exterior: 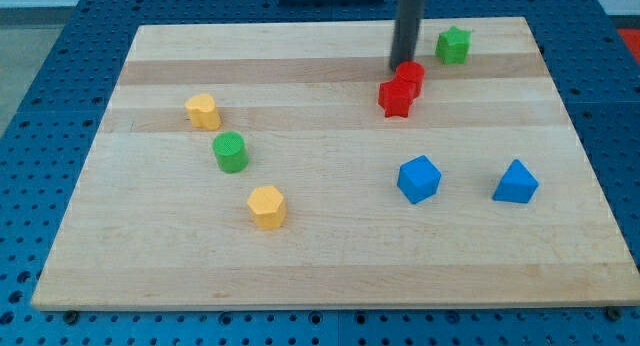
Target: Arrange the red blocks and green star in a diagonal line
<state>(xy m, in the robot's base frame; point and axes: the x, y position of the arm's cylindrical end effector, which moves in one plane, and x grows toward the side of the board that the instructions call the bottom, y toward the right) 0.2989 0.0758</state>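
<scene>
Two red blocks touch each other near the view's top, right of centre: a rounded red block (410, 75) and a red star-like block (396, 98) just below and left of it. The green star (453, 45) sits up and to the right of them, near the board's top edge. The three lie roughly along one slanting line. My tip (403, 65) is at the upper left edge of the rounded red block, touching or nearly touching it.
On the wooden board (330, 276): a yellow block (203, 111), a green cylinder (230, 152) and another yellow block (267, 207) at the view's left; a blue cube-like block (418, 179) and a blue block (515, 183) at the lower right.
</scene>
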